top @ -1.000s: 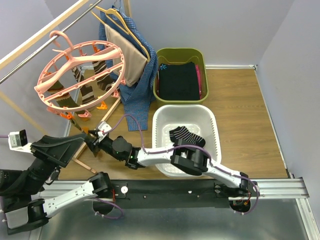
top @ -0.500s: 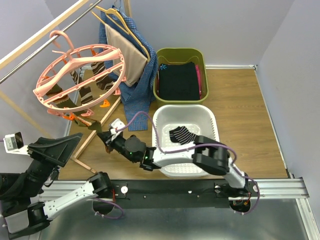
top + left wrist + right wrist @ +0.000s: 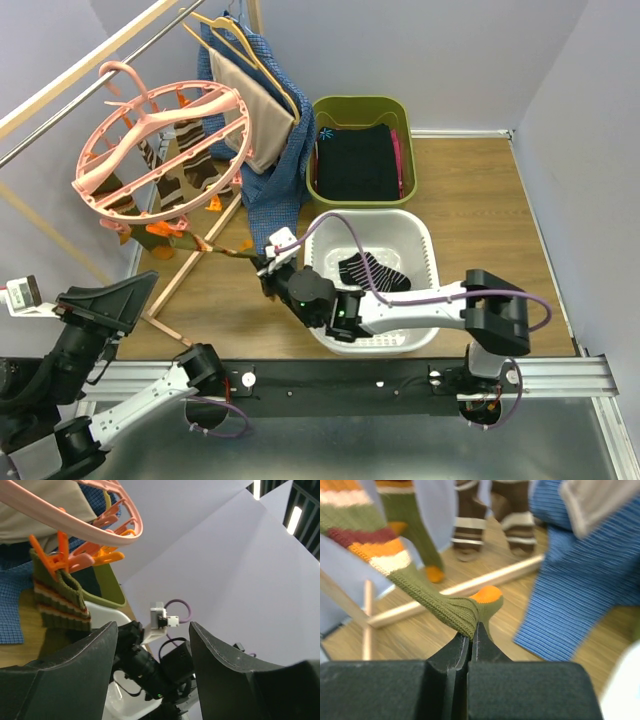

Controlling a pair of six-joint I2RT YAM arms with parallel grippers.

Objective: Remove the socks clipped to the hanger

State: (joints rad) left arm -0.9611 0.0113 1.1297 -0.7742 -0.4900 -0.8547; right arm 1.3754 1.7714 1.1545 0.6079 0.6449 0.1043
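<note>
Fingers (image 3: 70, 680) of my left gripper (image 3: 152, 630) stand wide apart with nothing between them. During the last second this arm has drawn back toward the near left corner, away from the work. Above it hangs the hanger (image 3: 80, 185), and it has tipped and swung a little to the right, because I am pulling on it. Most of the socks (image 3: 190, 165) are clipped below the ring. One of them, the olive sock (image 3: 437, 602) with the orange toe, is stretched in a long line from the orange clips (image 3: 160, 228) at the low edge of the ring to my right gripper (image 3: 472, 630). That gripper is pressed together on the fabric just behind the toe. It has travelled to the right, from beside the wooden frame (image 3: 185, 272) almost to the rim of the white basket (image 3: 425, 240), where one dark striped sock (image 3: 372, 270) already lies. I judge that the olive sock is still in its clip, since it is taut, so the pull is not finished; a little more travel toward the basket should free it. The clip itself I cannot see from my right wrist.
</note>
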